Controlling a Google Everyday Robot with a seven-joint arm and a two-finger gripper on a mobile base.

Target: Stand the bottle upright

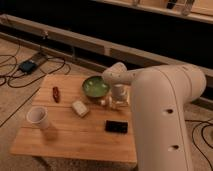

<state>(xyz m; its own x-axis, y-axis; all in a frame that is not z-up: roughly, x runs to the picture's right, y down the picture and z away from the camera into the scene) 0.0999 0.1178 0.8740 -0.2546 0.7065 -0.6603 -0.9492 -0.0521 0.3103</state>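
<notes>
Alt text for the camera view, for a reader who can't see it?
A white robot arm reaches down to a wooden table, its gripper beside a green bowl and a small whitish bottle. Also there: a paper cup, a cream block, a red item and a black object.
</notes>
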